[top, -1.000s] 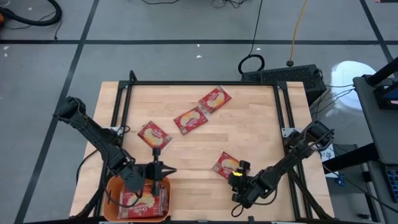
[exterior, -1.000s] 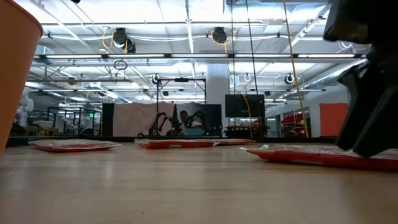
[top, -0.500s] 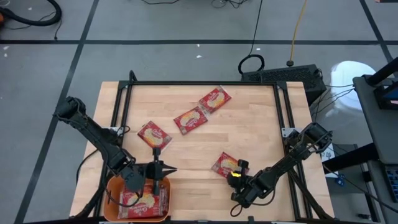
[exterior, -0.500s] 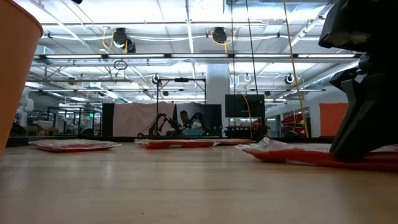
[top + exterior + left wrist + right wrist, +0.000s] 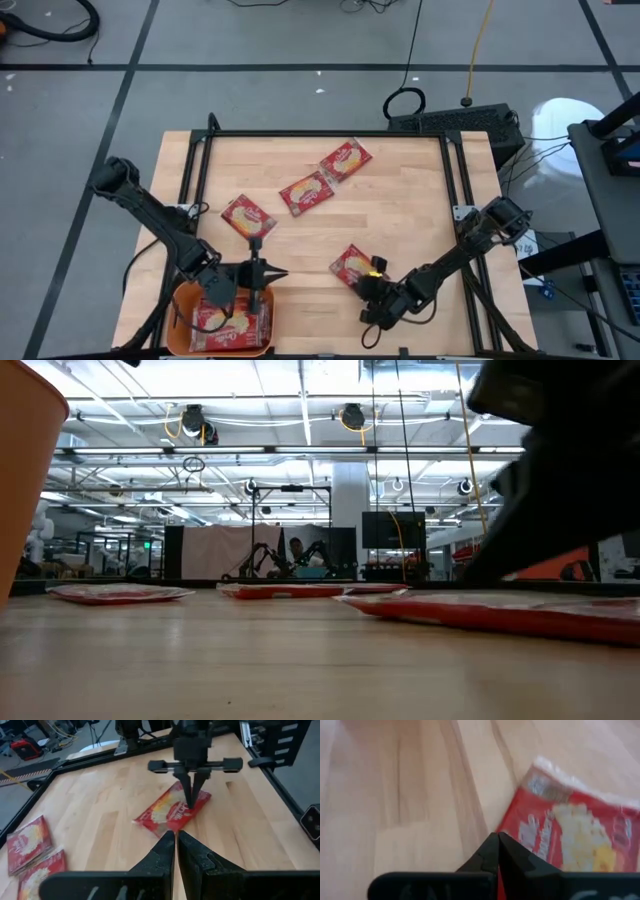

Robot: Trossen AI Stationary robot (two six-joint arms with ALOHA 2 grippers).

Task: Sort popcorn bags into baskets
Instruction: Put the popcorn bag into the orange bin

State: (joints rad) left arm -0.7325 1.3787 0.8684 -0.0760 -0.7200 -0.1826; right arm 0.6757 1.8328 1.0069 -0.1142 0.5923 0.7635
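Observation:
Three red popcorn bags [image 5: 248, 215] [image 5: 306, 193] [image 5: 345, 160] lie flat on the wooden table. A fourth bag [image 5: 350, 264] lies near the front, and my right gripper [image 5: 372, 276] is shut on it. In the left wrist view that same bag [image 5: 165, 812] sits under the right gripper [image 5: 192, 804]. The orange basket [image 5: 176, 305] stands at the near left corner with several bags inside. My left gripper [image 5: 176, 837] is shut and holds nothing. It hovers beside the basket's right far corner [image 5: 276, 272], pointing toward the right arm. My right gripper has its shut fingers on the bag's end toward the table's right edge [image 5: 199, 803], close to one long edge [image 5: 509, 831]. The fingers slant down from the table's right near side. The bag lies flat on the table [image 5: 480, 610].
Black rails [image 5: 320, 134] frame the tabletop on three sides. Open wood lies between the basket and the held bag and across the right far part. In the low view the basket's orange wall [image 5: 25, 460] fills the left edge. A lab room lies beyond.
My right gripper has shut on the near bag and moved toward the table's left edge, tipping a little. The bag has slid along the table with it, a short way toward the left. My left gripper has kept still.

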